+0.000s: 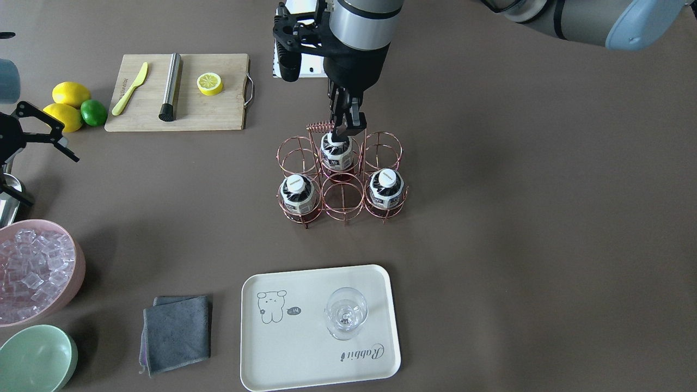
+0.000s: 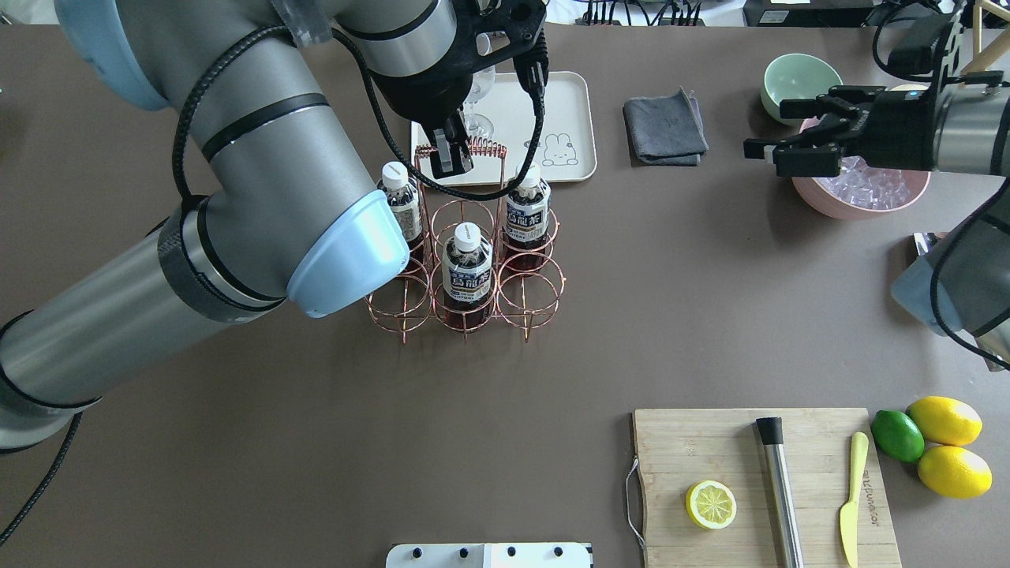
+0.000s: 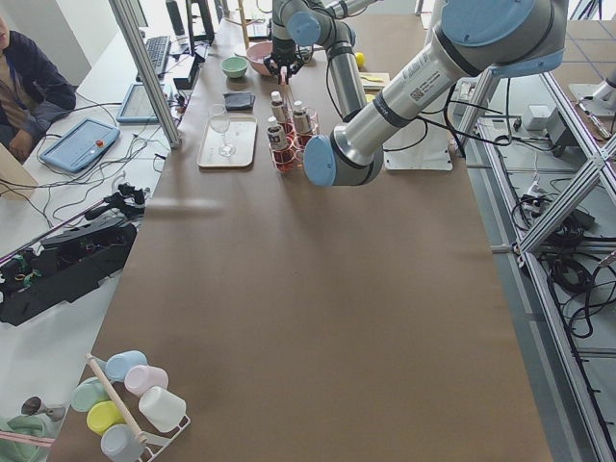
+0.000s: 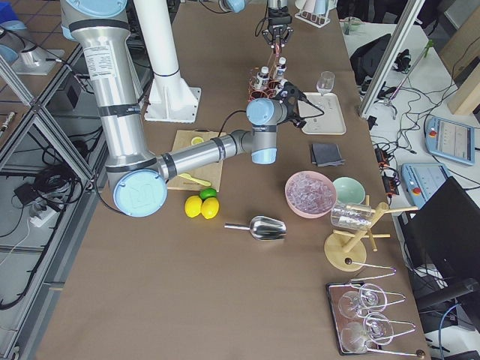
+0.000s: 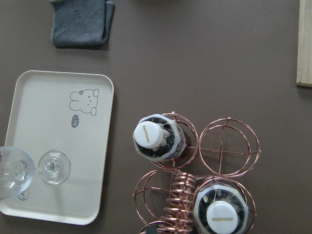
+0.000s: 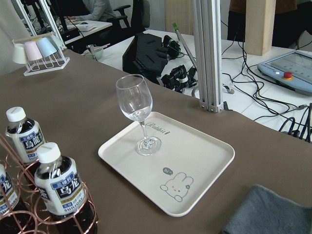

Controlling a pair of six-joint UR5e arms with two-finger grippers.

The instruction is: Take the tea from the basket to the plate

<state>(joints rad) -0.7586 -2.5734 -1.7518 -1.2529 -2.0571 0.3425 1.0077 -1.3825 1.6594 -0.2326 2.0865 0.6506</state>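
Brown and matte, the table (image 1: 490,245) lay under both arms. The left arm (image 2: 260,158), by far the largest thing in the overhead view, came in from the robot's left and bent at the elbow above the table's middle. Its forearm ran out toward the operators' edge, and its wrist pointed straight down. The left tool (image 1: 341,130) hung over the basket with its tip at the coiled handle (image 1: 320,127). I could not tell whether its fingers were apart or together. In the overhead view the middle bottle's cap showed clear of it.

The right arm (image 2: 963,130) reached in from the robot's right with its wrist roughly level. The right tool (image 2: 769,130) hovered by the pink bowl (image 1: 76,272) of ice, its fingers spread wide and gripping nothing.

A wooden cutting board (image 1: 218,109) lay near the robot's edge, on the robot's right. The plate (image 1: 305,348) lay by the operators' edge with a stemmed glass (image 1: 346,313) upright on it. The basket (image 1: 343,174) stood at mid-table, between the plate and the robot's edge.

A grey cloth (image 1: 177,332) lay beside the plate, on the bowl's side. Three tea bottles stood upright in the basket. One (image 1: 334,157) was in the middle cell of the row nearer the robot. The other two (image 1: 297,196) (image 1: 386,189) were in the end cells of the row nearer the plate.
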